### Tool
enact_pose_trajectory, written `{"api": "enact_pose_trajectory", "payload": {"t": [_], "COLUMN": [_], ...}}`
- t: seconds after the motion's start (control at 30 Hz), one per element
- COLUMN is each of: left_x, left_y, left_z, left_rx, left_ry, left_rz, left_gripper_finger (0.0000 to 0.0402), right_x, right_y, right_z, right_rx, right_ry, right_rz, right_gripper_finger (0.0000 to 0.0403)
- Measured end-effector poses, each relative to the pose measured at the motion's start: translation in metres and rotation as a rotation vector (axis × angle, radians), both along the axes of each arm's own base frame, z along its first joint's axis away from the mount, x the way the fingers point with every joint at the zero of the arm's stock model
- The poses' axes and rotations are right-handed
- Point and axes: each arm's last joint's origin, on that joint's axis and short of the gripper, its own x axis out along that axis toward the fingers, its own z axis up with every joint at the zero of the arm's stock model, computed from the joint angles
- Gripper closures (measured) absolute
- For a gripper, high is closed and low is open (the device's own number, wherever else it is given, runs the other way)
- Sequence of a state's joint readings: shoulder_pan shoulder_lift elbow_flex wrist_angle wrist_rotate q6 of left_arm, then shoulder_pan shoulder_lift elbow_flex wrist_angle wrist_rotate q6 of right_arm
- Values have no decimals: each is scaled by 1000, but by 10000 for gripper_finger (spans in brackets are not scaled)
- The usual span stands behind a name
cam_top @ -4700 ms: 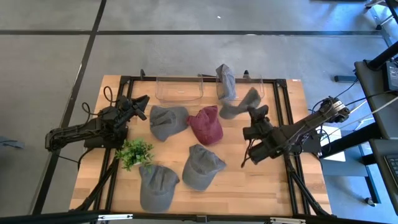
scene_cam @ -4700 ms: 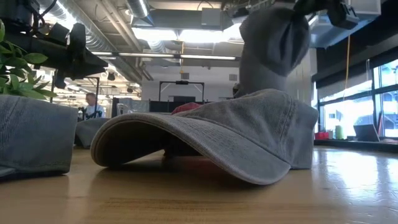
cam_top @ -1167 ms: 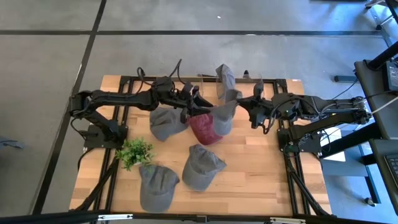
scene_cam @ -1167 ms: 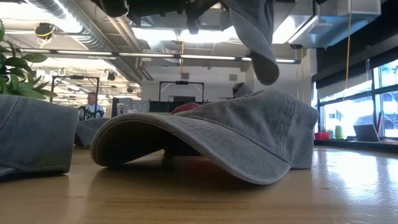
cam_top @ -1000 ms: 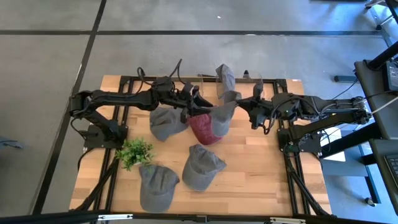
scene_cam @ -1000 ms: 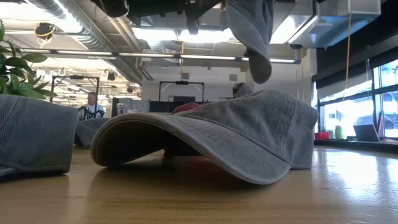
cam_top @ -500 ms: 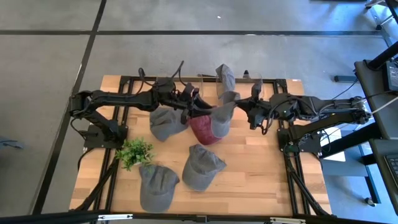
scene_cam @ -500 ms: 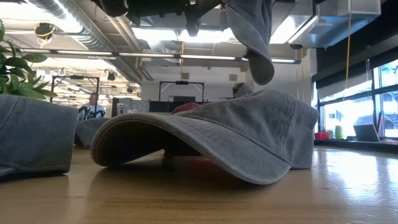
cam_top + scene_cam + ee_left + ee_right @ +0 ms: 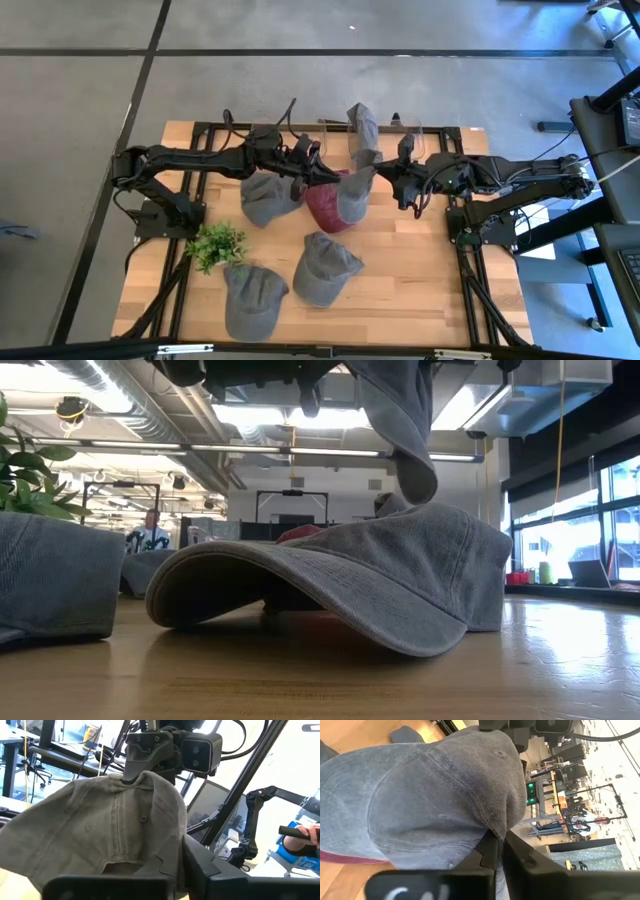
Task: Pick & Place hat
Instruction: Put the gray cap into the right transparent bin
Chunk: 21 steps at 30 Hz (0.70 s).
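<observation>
You look down at a slant from high; low sits level behind a near cap [image 9: 340, 585]; both wrists closely share the held hat [image 9: 100, 830].

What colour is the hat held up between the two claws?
Grey; the held hat shows best in the right wrist view, above the maroon hat.

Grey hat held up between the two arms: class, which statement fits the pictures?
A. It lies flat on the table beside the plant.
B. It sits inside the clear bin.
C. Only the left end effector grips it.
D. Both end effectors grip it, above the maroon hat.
D: the held grey hat hangs between the left end effector and the right end effector, each wrist view showing fingers closed on its fabric, with the maroon hat beneath.
</observation>
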State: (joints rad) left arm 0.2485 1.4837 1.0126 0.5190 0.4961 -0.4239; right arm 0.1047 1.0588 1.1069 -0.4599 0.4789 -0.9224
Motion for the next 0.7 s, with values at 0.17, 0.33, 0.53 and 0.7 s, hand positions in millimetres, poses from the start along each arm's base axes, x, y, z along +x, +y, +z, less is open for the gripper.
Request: {"api": "enact_pose_trajectory", "payload": {"t": [0.17,0.33,0.53,0.7], "left_x": [0,0,0,-1], "left_y": [0,1,1,3], "left_z": [0,0,0,0], "left_rx": [28,52,103,132], "left_ry": [-7,-13,-26,-33], "left_rz": [1,4,8,13], "left_gripper_finger": [393,395,396,396], "right_x": [0,0,-1,-3], "right_y": [0,0,0,-2], "right_z": [0,-1,-2,-6], "right_rx": [0,13,249,440], "right_ry": [0,3,-83,-134], "right_rz": [0,-6,-108,-229], "right_gripper_finger": [379,378,358,291]}}
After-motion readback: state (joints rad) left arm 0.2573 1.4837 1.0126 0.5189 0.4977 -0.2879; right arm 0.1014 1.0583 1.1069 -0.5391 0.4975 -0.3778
